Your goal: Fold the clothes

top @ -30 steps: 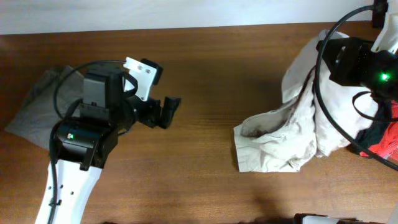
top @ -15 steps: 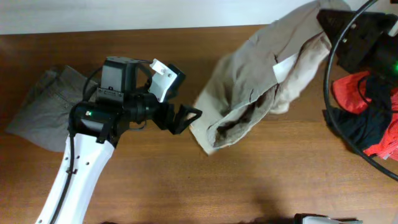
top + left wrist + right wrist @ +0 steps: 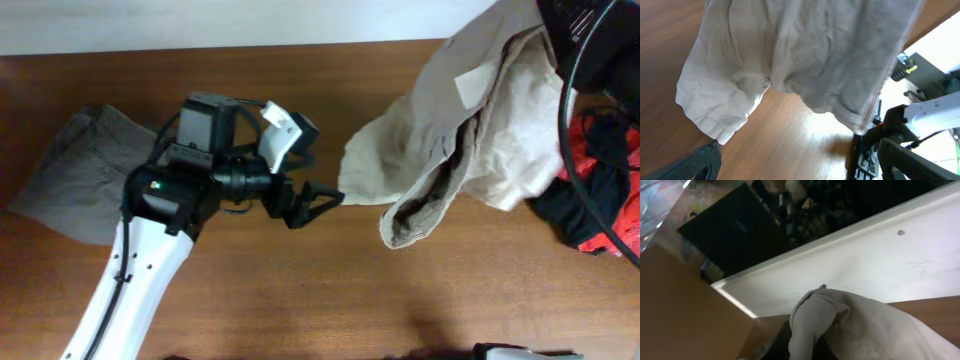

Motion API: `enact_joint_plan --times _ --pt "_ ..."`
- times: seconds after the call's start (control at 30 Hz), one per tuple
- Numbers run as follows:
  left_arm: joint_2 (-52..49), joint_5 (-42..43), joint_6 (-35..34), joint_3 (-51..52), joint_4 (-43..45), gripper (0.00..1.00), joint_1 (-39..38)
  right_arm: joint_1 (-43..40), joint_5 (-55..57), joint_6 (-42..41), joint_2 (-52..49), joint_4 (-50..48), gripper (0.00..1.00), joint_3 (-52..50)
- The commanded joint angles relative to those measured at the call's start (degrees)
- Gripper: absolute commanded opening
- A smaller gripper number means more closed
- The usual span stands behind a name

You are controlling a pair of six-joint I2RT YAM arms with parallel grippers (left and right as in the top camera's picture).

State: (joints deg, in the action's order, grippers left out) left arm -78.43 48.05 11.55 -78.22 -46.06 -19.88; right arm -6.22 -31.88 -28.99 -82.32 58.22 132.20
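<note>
The light beige shorts (image 3: pixel 450 150) hang bunched from the top right corner, and their lower folds hang clear above the table. My right gripper (image 3: pixel 802 347) is shut on a fold of them (image 3: pixel 855 325), and the cloth hides most of its fingers. My left gripper (image 3: pixel 318 203) stands open just left of the shorts' lowest hem, with nothing between its fingers. In the left wrist view the shorts (image 3: pixel 800 55) hang right in front of my open left gripper (image 3: pixel 800 167). Grey shorts (image 3: pixel 80 175) lie flat at the far left, and red and black garments (image 3: pixel 600 205) are heaped at the right edge.
The brown wooden table (image 3: pixel 300 300) has a white wall (image 3: pixel 200 20) along its far edge. My left arm's white link (image 3: pixel 130 290) crosses the front left. Black cables (image 3: pixel 570 120) loop over the clothes at the right.
The right gripper has lifted the beige shorts off the table and swung them left, then partly back right. My left gripper, still open, has moved right toward them.
</note>
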Motion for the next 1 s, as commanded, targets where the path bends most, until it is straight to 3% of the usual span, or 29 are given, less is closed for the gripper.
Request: enact_joint_plan --times 0.0,0.4,0.73,0.83,0.9,0.97 --pt "0.2 1.7 0.1 -0.4 1.6 0.99 -3.2 0.2 4.4 -4.4 1.2 -1.5 0.04 1.2" --pt "-2.2 -15.9 0.2 -0.4 3.8 0.99 -13.4 0.2 9.4 -10.8 0.7 -2.8 0.04 1.2" --pt "-10.1 -16.2 0.1 -0.4 9.5 0.98 -17.0 0.2 9.0 -13.6 0.7 -3.3 0.04 1.2" --pt "-10.8 -16.2 0.1 -0.4 10.3 0.89 -17.6 0.2 9.0 -13.6 0.7 -3.2 0.04 1.2" --pt "-10.9 -16.2 0.1 -0.4 10.6 0.74 -17.6 0.2 9.0 -13.6 0.7 -3.2 0.04 1.2" --pt "-10.9 -16.4 0.1 -0.4 11.0 0.45 -17.6 0.2 9.0 -13.5 0.7 -3.2 0.04 1.2"
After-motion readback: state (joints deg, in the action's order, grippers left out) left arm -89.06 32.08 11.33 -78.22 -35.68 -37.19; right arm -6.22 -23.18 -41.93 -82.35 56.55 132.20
